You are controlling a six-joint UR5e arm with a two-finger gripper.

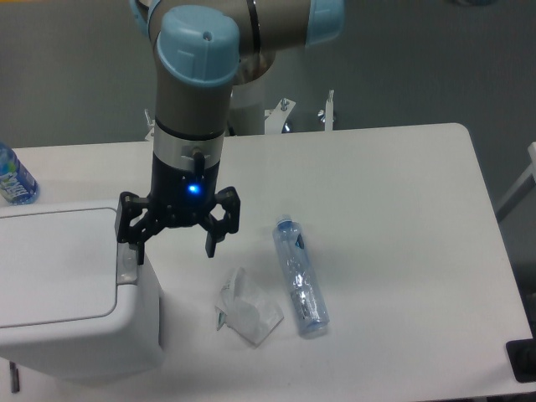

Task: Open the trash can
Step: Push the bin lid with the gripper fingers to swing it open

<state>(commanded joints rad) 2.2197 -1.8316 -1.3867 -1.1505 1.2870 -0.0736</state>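
The trash can (pixel 59 289) is a big white bin at the lower left, its flat lid down. A small grey latch (pixel 127 262) sits on the lid's right edge. My gripper (pixel 173 249) hangs open and empty beside the bin's right side. Its left finger (pixel 134 239) is right over the latch; whether it touches I cannot tell. Its right finger (pixel 215 237) is out over the bare tabletop.
A crumpled white wrapper (pixel 246 307) and a lying clear plastic bottle (pixel 300 275) rest just right of the gripper. Another bottle with a blue label (pixel 14 177) stands at the far left edge. Metal brackets (pixel 301 113) sit behind the table's back edge.
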